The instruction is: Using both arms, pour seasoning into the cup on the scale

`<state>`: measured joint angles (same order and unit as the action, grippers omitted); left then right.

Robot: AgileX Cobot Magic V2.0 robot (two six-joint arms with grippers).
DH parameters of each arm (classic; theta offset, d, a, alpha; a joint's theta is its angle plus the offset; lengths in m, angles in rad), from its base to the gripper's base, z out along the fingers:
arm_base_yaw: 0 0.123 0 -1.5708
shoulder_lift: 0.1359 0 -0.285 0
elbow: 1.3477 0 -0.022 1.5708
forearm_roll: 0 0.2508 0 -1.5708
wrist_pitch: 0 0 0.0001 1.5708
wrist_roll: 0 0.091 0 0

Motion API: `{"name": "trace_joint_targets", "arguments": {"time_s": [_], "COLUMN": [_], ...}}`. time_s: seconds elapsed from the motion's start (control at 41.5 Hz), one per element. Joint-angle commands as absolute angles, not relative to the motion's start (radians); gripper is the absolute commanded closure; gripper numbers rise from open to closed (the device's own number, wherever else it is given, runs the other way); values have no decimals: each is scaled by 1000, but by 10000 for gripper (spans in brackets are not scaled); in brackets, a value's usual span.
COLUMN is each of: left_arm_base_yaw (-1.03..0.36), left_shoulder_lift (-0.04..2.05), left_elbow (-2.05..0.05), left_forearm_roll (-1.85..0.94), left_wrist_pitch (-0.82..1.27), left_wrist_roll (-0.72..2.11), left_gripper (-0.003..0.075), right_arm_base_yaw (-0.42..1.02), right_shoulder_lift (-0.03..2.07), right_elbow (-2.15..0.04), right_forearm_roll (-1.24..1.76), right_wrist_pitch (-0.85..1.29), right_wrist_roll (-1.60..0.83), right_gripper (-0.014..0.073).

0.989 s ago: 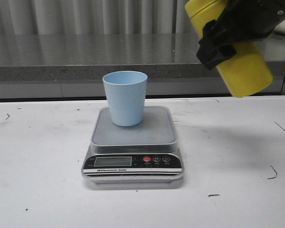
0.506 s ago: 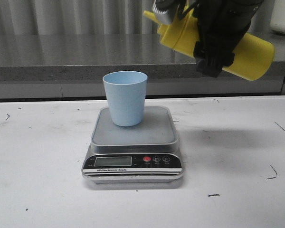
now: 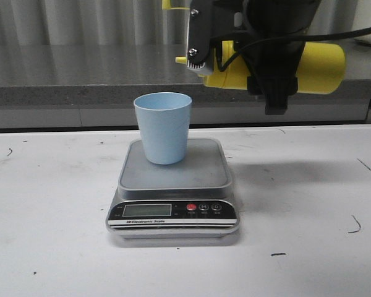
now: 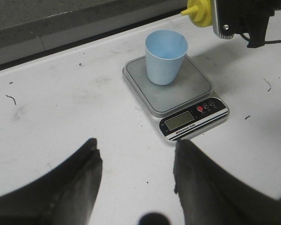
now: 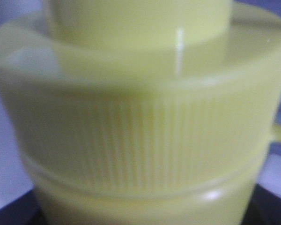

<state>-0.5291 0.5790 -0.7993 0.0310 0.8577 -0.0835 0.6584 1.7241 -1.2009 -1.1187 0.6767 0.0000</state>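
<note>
— What is shown in the front view?
— The seasoning bottle is held nearly level above the table, gripped round its middle by the right gripper; its yellow nozzle end is pointed toward the robot's left and is seen above and slightly to the right of the cup; the cup is stood upright on the grey platform of the scale; nothing is seen falling from the nozzle.

— And from the left wrist?
— The left gripper is held about half open and empty, well back from the scale; the cup is seen on the platform; the nozzle is seen beyond the cup's rim.

— And from the right wrist?
— The view is filled by the bottle's ribbed yellow cap, blurred and very close; the fingers themselves cannot be made out here.
</note>
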Motion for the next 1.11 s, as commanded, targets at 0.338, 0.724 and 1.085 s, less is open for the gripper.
{"name": "trace_joint_targets", "arguments": {"time_s": [0.338,0.724,1.085], "left_arm_base_yaw": [-534,-534,-534], "left_shoulder_lift": [581,581,581], "left_elbow": [-825,-825,-825], "left_forearm_roll": [29,29,29], "left_wrist_pitch": [790,790,790], "left_wrist_roll": [-95,-95,-95], "left_gripper": [365,365,365], "right_arm_base_yaw": [675,675,664], "right_shoulder_lift": [1678,1678,1673], "right_elbow": [-1244,-1243,-1241], "right_forearm_roll": [-1519,-1695,-1426], "right_wrist_pitch": [716,700,690], "right_wrist_roll": [-41,-48,87], "right_gripper": [244,244,244]}}
